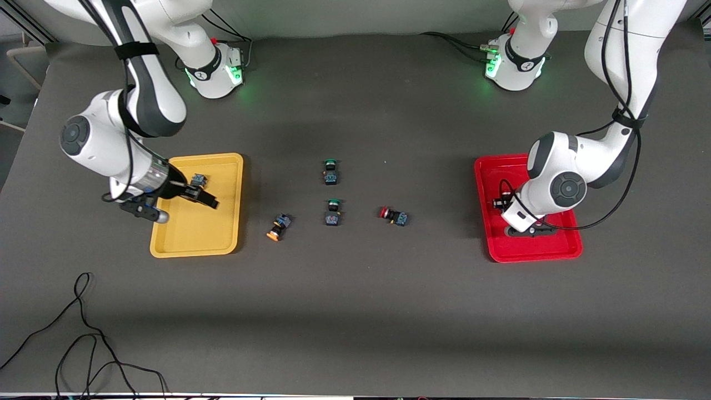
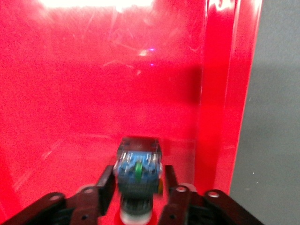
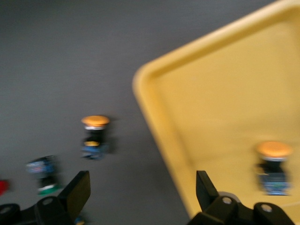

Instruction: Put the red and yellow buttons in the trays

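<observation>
Front view is where we locate both trays on the counter (image 1: 355, 311): the yellow tray (image 1: 197, 239) at the right arm's end and the red tray (image 1: 536, 250) at the left arm's end. We find the right claw (image 1: 191, 191) over the yellow tray with its fingers spread wide and gripping nothing. In the right wrist view we see a yellow button (image 3: 273, 166) lying inside this tray, while a second yellow button (image 3: 95, 136) lies on the counter just beside the tray's rim. We place the left claw (image 1: 502, 203) low inside the red tray, and the left wrist view shows its fingers (image 2: 107, 185) opening around a blue-bodied button (image 2: 137, 171); we cannot tell the color of its cap. Between the trays, we note a red button (image 1: 393, 215) on the counter, toward the red tray. We also note two green buttons: one (image 1: 332, 213) between the loose yellow and red buttons, the other (image 1: 331, 171) farther from the front camera.
</observation>
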You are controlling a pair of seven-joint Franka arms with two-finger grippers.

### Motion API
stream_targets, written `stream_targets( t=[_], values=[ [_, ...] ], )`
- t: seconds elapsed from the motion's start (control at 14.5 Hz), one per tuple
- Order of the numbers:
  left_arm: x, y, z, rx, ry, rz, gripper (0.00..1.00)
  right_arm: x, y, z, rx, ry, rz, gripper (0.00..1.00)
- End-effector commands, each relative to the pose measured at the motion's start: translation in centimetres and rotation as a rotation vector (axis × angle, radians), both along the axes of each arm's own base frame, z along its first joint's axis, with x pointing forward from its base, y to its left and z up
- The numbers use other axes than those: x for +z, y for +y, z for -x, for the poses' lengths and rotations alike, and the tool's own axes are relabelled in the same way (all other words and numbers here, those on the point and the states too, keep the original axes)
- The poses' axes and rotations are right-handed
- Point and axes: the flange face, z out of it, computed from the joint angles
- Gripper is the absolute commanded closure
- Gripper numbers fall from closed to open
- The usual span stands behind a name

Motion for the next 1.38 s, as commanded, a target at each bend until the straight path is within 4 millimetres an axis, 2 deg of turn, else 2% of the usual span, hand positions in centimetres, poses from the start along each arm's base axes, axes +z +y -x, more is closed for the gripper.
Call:
stream_targets(
  t=[0.0, 0.14, 0.28, 0.34, 0.48, 0.62, 0.69, 0.76, 0.9, 1.03, 1.1, 1.17, 1.24, 1.31],
  values=[
    [4.8, 0.3, -1.7, -0.005, 0.003, -0.042, 0.0, -2.0, 7.2, -2.9, -0.038, 0.04, -0.022, 0.0],
    [9.5, -0.3, -3.3, -0.008, 0.017, -0.065, 0.0, -4.0, 11.1, -4.3, -0.082, 0.052, -0.023, 0.0],
    [13.2, -1.4, -4.6, -0.009, 0.019, -0.062, 0.0, -7.2, 13.1, -4.6, -0.101, 0.016, -0.024, 0.0],
    [14.1, -2.6, -4.8, -0.011, 0.012, -0.048, 0.0, -8.6, 13.4, -4.6, -0.103, 0.008, -0.019, 0.0],
    [14.4, -5.0, -4.4, 0.11, 0.006, -0.034, 0.0, -11.6, 13.9, -4.3, -0.1, 0.014, -0.005, 0.0],
    [14.3, -8.7, -3.4, 0.206, 0.006, -0.047, 0.0, -14.2, 14.6, -3.6, -0.089, 0.027, 0.011, 0.0],
    [14.2, -11.2, -2.8, 0.254, -0.007, -0.052, 0.0, -15.1, 14.5, -3.4, -0.089, 0.041, 0.018, 0.0],
    [14.0, -14.3, -2.1, 0.344, -0.018, -0.043, 0.0, -15.8, 14.6, -3.2, -0.087, 0.051, 0.022, 0.07],
    [13.7, -19.8, -0.9, 0.588, -0.065, -0.021, 0.0, -16.6, 14.6, -2.9, -0.084, 0.066, 0.027, 0.45],
    [13.2, -24.3, 0.3, 0.847, -0.097, -0.004, 0.0, -16.3, 14.5, -3.0, -0.084, 0.067, 0.025, 0.71],
    [12.9, -26.6, 1.3, 0.965, -0.11, 0.0, 0.0, -15.7, 14.5, -3.1, -0.083, 0.062, 0.022, 0.79],
    [11.9, -27.9, 1.8, 1.041, -0.132, -0.013, 0.0, -15.3, 14.3, -3.1, -0.083, 0.072, 0.022, 0.86],
    [11.0, -28.5, 2.0, 1.114, -0.166, -0.036, 0.0, -14.1, 14.2, -3.2, -0.08, 0.085, 0.017, 0.9],
    [9.4, -29.0, 2.4, 1.187, -0.192, -0.069, 0.0, -12.0, 13.8, -3.5, -0.08, 0.097, 0.01, 0.93]
  ],
)
